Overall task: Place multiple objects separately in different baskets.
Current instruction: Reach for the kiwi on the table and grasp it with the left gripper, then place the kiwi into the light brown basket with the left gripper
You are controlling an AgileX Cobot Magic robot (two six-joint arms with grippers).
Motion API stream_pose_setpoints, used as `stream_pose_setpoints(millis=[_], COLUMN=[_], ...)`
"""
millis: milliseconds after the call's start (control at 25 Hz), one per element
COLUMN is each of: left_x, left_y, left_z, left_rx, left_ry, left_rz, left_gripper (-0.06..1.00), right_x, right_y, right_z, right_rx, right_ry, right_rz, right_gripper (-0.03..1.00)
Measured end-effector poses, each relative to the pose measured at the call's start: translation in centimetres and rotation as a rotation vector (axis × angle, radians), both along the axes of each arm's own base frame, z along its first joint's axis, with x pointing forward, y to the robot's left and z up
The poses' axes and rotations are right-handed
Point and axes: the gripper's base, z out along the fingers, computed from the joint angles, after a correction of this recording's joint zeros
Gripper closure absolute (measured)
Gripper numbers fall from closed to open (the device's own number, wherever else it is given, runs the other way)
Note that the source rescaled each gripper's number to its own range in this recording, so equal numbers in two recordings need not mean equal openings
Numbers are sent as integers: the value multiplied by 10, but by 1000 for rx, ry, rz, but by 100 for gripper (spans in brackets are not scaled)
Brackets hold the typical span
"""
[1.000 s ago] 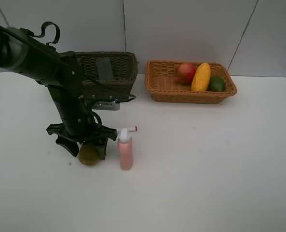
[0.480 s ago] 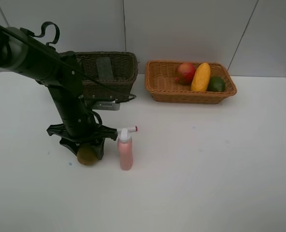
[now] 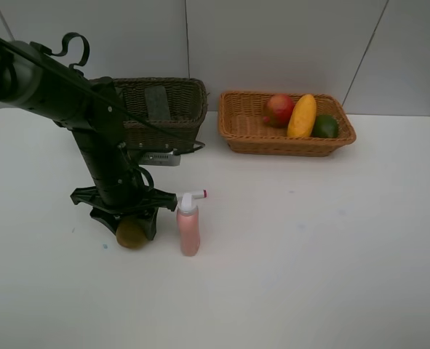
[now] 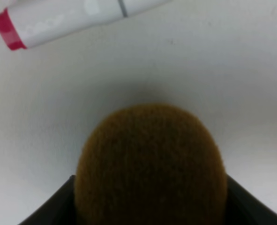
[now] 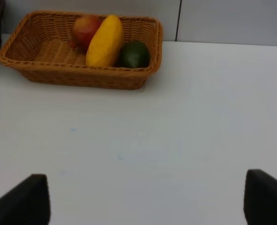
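Orange-tan wicker basket (image 3: 273, 145) holds red pomegranate (image 3: 279, 109), yellow mango (image 3: 303, 115), green lime (image 3: 326, 126); dark wicker basket (image 3: 180, 132), contents unclear. Left jaws grip brown kiwi (image 3: 131, 234); right jaws gape.

The left arm (image 3: 98, 149) is reaching straight down, left gripper (image 3: 130, 227) clamping the kiwi (image 3: 132, 235); right gripper (image 5: 144, 199) is hanging spread wide.

Surface: white table (image 3: 309, 254), matte, with a few faint specks. 2 woven baskets stand along its far edge, near each other but apart: the deep dark olive-brown basket (image 3: 164, 109) on the left, the shallower orange-tan basket (image 3: 273, 142) on the right. Front left: small pink bottle (image 3: 189, 231) standing upright. White marker (image 3: 197, 195) lies flat just behind it, red end showing. Brown kiwi (image 3: 132, 234) sits just left of the bottle, not touching it, down at the tabletop.
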Motion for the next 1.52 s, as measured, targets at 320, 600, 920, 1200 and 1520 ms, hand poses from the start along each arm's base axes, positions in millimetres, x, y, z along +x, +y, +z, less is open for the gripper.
stream_pose_setpoints(millis=[320,600,920,1200,1520], left_x=[-1,-2,-2,27,64], left_y=[0,0,0,-15,-37], left_z=[0,26,65,106,156], left_rx=[2,-31,-87,-159,-248], left_ry=[5,-41,-141,-326,-719], left_rz=[-1,-1,-51,-271,-375], left_gripper=[33,33,33,33,33], right_x=[0,0,0,0,0], right_y=[0,0,0,0,0], right_z=[0,0,0,0,0], right_rx=[0,0,0,0,0], right_ry=[0,0,0,0,0], right_rz=[0,0,0,0,0], right_gripper=[-3,-3,-3,-3,-3])
